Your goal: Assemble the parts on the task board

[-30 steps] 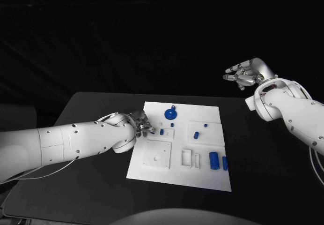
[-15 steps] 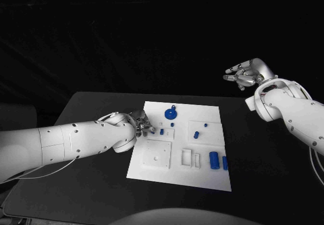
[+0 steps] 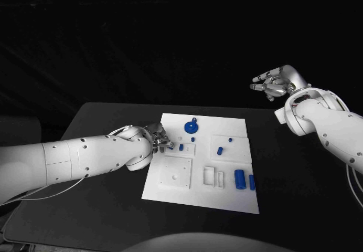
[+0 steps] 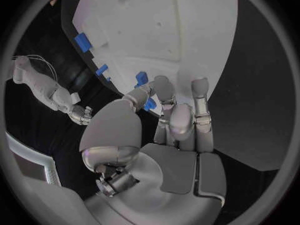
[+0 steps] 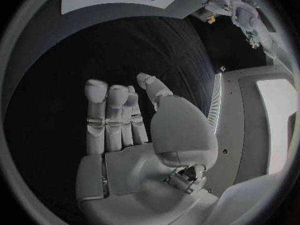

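**A:** Black bench (image 3: 98,210), dark room behind. White task board (image 3: 200,197) is sitting mid-bench with the blue parts spread over it: round part (image 3: 191,126) near the far edge, small pieces (image 3: 219,151) in the middle, two cylinders (image 3: 239,179) toward the near right corner.

**B:** Left hand (image 3: 155,139)?

**A:** It's working at the board's left edge, just beside a small blue part (image 3: 181,147). In the wrist view its fingers (image 4: 164,92) are curling down at a blue piece (image 4: 149,103) by the fingertips. Pinched or only touched, can't tell; contact is hidden.

**B:** Right hand (image 3: 274,84)?

**A:** It's hanging in the air well off the board, beyond the far right corner. Fingers (image 5: 97,110) are spread loosely and carrying nothing.

**B:** Risks?

**A:** My read: the part is small and the fingers are covering it, so a shallow pinch is likely letting it twist or pop out over the board edge onto the bench. Nothing is bracing the board either; side load from the left hand is probably going to slide it and shift every slot target. A tilted part is going to jam at the slot mouth.

**B:** So steady the board?

**A:** Would help, in my view.
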Controlling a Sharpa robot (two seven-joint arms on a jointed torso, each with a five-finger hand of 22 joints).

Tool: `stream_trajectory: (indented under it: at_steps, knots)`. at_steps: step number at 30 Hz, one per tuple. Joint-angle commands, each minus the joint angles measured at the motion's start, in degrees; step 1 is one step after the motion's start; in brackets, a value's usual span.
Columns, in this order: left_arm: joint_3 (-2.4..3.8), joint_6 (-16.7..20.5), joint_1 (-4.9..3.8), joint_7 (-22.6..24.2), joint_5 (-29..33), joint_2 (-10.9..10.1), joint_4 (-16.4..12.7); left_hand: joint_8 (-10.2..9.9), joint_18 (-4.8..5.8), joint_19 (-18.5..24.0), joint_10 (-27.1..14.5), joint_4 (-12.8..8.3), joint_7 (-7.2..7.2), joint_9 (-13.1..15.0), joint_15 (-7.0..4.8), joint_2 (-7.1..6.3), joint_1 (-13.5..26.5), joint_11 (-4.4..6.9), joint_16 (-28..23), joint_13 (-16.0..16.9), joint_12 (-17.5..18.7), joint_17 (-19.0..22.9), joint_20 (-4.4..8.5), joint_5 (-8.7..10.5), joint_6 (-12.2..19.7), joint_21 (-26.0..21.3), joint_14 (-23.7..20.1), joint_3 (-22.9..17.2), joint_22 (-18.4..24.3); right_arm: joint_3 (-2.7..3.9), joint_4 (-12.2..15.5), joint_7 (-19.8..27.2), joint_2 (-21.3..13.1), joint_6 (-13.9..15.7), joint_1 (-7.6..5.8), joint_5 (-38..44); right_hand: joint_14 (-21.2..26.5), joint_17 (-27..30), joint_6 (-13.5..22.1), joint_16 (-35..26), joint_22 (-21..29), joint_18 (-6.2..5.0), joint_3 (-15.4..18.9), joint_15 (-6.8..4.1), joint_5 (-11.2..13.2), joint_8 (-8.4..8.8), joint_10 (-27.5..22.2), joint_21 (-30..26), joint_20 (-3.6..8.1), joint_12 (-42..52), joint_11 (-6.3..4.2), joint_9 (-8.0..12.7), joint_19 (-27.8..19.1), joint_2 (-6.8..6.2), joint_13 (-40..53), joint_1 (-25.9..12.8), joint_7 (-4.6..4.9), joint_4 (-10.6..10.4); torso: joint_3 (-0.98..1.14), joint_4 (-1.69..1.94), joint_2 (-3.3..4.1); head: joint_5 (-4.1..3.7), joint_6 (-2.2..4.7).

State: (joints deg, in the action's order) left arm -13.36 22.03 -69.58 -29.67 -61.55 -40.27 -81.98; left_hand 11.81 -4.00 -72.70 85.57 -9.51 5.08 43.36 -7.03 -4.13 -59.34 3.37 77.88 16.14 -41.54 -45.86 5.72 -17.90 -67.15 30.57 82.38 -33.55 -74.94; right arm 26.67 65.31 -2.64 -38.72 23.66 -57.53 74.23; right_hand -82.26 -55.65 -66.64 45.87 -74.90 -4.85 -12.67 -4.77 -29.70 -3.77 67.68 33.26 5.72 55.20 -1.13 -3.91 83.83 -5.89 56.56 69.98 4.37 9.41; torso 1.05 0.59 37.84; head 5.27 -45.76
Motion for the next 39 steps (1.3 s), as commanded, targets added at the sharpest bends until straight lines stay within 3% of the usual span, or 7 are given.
stream_trajectory:
  at_steps: [1, 15, 23, 30, 32, 39]
  knots:
    - [-0.53, -3.4, 0.63, -1.4, 0.2, -0.1, 0.1, 0.1, -0.76, 0.0, 1.2, -1.9, -7.65, -0.1, -0.1, 0.78, -0.5, 1.85, 0.3, 0.2, -0.2, -0.2, -0.45, 0.1, -9.6, 0.3, 0.0, -1.6, -1.1, 0.02, 0.0, 0.5, 0.0, -0.8, 0.05, 0.1, 0.4, 0.0, 0.4, 0.2, -3.9, -0.4, -0.2, -0.01, -0.1, 0.2, -0.4, 0.2, 0.11, -0.3, -0.07, 0.1, 2.1, -0.26, -0.1, -0.4, 0.09, -0.1, 0.01, -0.02, 0.0, 0.0, -0.06]
    - [-0.53, -3.4, 0.6, -2.0, -0.6, -0.1, 0.6, -0.1, -1.18, 0.1, 1.2, -2.1, -7.71, 0.0, -0.08, 1.33, -0.1, 1.87, 0.7, 0.7, -0.3, -0.4, -0.86, 0.41, -9.9, 0.6, 0.0, -1.5, -1.0, 0.02, 0.0, 0.5, 0.0, -0.9, 0.07, 0.1, 0.4, 0.0, 0.4, 0.2, -3.9, -0.4, -0.2, -0.01, -0.1, 0.19, -0.4, 0.2, 0.11, -0.3, -0.07, 0.1, 2.1, -0.25, -0.1, -0.4, 0.09, -0.1, 0.03, -0.04, 0.01, 0.13, -0.16]
    - [-0.52, -3.6, 0.59, -1.7, -0.5, 0.2, 0.8, 0.1, -1.39, 0.2, 1.2, -1.8, -7.8, 0.3, -0.08, 1.78, 0.3, 1.88, 0.9, 1.0, -0.5, -0.6, -1.15, 1.69, -10.0, 0.6, 0.1, -1.2, -1.0, 0.02, 0.0, 0.5, 0.1, -0.8, 0.07, 0.1, 0.4, 0.0, 0.4, 0.2, -3.9, -0.4, -0.2, -0.01, -0.1, 0.19, -0.4, 0.2, 0.11, -0.3, -0.07, 0.1, 2.1, -0.25, -0.1, -0.4, 0.09, -0.1, 0.03, -0.06, 0.0, 0.14, -0.17]
    - [-0.52, -4.8, 0.57, -1.4, -0.3, 0.5, 0.7, 0.1, -1.74, 0.2, 1.2, -0.8, -7.89, 0.6, -0.03, 1.13, -0.7, 1.87, 1.1, 1.4, -0.6, -0.9, -1.59, 2.92, -10.1, 0.6, 0.0, -0.4, -1.0, 0.02, 0.1, 0.5, 0.0, -0.9, 0.07, 0.1, 0.4, 0.0, 0.4, 0.2, -3.9, -0.4, -0.2, -0.01, -0.1, 0.19, -0.4, 0.2, 0.11, -0.3, -0.07, 0.1, 2.1, -0.25, -0.1, -0.4, 0.09, -0.1, 0.05, -0.07, 0.05, 0.08, -0.32]
    - [-0.52, -5.1, 0.57, -1.2, -0.2, 0.6, 0.7, 0.3, -1.75, 0.3, 1.2, -0.2, -7.94, 0.7, 0.02, 0.93, -1.2, 1.8, 1.2, 1.6, -0.8, -1.1, -1.69, 4.36, -10.4, 0.5, 0.1, 0.1, -1.0, 0.02, 0.1, 0.5, 0.0, -0.9, 0.07, 0.1, 0.4, 0.0, 0.5, 0.2, -3.9, -0.38, -0.1, -0.01, -0.1, 0.2, -0.4, 0.3, 0.1, -0.3, -0.06, 0.1, 2.0, -0.22, -0.1, -0.6, 0.09, -0.2, 0.04, -0.08, 0.05, 0.05, -0.36]
    - [-0.51, -5.9, 0.56, -0.9, -0.3, 0.7, 0.5, 0.1, -1.87, 0.2, 1.2, 1.7, -7.94, 0.5, 0.05, -0.25, -3.3, 1.81, 1.2, 2.1, -0.6, -1.1, -1.86, 4.83, -10.5, 0.4, 0.1, 0.8, -1.0, 0.02, 0.1, 0.5, -0.1, -0.9, 0.07, 0.1, 0.4, 0.0, 0.5, 0.2, -3.9, -0.38, 0.2, 0.0, 0.1, 0.2, -0.5, 0.3, 0.09, -0.3, -0.06, 0.1, 2.0, -0.19, -0.1, -0.6, 0.07, -0.3, 0.04, -0.06, 0.0, -0.06, -0.43]
